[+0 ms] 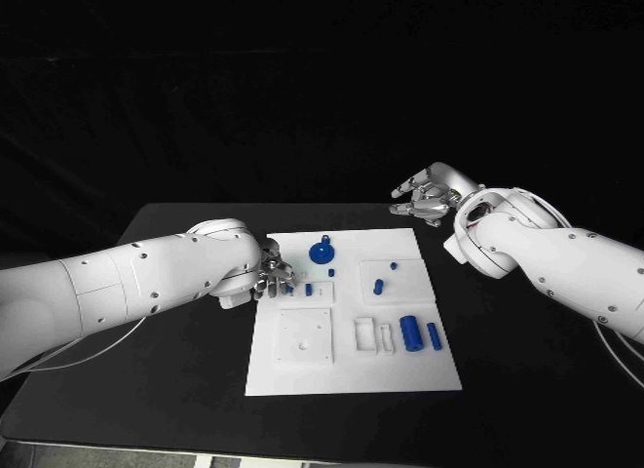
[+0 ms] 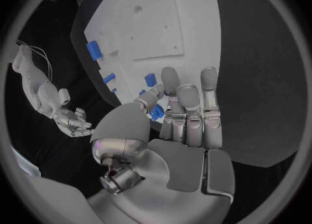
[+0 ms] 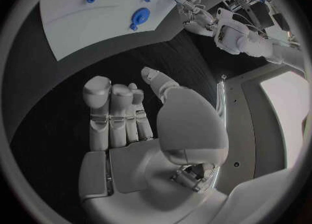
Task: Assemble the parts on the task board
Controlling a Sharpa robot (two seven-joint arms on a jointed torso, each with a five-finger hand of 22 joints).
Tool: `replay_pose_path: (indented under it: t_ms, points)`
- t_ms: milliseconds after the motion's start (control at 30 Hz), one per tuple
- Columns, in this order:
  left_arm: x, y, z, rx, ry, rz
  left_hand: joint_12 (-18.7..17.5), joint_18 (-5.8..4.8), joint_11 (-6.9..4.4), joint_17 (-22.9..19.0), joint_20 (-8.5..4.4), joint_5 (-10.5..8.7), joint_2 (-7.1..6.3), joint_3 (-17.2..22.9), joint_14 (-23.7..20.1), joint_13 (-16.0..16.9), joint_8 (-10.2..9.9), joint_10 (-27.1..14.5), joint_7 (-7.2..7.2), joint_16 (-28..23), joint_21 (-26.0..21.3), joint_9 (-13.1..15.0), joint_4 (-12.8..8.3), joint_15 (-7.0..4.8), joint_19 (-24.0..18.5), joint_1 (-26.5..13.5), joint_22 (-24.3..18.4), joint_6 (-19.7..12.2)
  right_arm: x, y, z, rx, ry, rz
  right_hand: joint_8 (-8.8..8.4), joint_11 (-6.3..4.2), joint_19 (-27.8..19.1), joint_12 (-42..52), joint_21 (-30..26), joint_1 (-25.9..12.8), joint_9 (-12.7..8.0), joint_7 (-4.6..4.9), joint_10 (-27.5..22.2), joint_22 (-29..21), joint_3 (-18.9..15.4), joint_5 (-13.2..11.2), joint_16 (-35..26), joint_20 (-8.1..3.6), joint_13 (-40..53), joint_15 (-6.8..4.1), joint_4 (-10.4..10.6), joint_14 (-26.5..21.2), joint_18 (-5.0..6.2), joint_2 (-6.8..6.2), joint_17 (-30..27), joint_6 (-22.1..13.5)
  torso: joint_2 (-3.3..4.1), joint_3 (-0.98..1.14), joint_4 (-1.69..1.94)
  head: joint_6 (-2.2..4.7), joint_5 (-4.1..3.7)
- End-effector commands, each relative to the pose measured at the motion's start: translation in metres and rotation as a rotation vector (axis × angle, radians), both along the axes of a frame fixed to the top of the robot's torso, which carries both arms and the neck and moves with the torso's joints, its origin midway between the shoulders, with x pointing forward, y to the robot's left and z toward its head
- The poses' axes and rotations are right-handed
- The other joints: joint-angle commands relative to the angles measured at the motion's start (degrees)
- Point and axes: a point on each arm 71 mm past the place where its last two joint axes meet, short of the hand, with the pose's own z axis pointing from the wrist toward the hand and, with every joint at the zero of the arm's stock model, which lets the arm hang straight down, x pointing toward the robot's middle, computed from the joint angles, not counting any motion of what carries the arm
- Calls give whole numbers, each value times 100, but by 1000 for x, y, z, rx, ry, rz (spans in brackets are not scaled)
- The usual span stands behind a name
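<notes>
The white task board [image 1: 353,366] lies in the middle of the black table. My left hand [image 1: 276,276] hovers low at the board's left edge. Its thumb and fingers [image 2: 174,90] are just above a small blue part [image 2: 156,112]. On the board stand a round blue knob [image 1: 322,253], several small blue pegs such as one [image 1: 378,287], and two blue cylinders [image 1: 409,333] near the right edge. My right hand [image 1: 432,200] is raised beyond the board's far right corner, fingers apart, holding nothing. The right wrist view shows the knob [image 3: 140,15] and my left hand [image 3: 189,11].
A square recess [image 1: 305,336] and a white slotted block [image 1: 374,334] sit in the board's near half. Bare black table [image 1: 532,370] flanks the board on both sides. My right hand [image 2: 72,122] appears off the board in the left wrist view.
</notes>
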Motion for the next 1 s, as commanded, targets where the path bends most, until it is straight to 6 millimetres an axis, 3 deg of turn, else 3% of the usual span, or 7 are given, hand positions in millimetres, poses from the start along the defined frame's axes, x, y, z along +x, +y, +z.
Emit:
replay_pose_path:
  t_ms: [33, 1000]
  points:
    - [-4, -3, -4, 32, 38, -29, 62, 66, -64, 16, -23, 14, 4, 26, 49, 28, 26, 255, -597, 54, 69, 10, -23, -12, -22, 74, 120, 911, 0, 1, -1, -7, 0, 12, -23, -21, 315, -6, -11, -50, 3, -6, -34, 524, 47, 20, -33, -34, 7, -44, 2, 12, 106, 3, 0, 29, 2, 1, 4, -1, -4]
    - [-5, -1, -7, 21, 27, -20, 95, 58, -68, 13, -41, 23, 14, 29, 48, 63, 25, 254, -599, 89, 189, 27, -9, -22, -62, 59, 110, 904, -1, 0, -3, -7, 4, 10, -23, -21, 315, -7, -19, -56, 3, -5, -34, 522, 64, 30, -38, -35, 7, -45, 1, 13, 106, 9, -2, 31, 3, -9, 1, -8, -12]
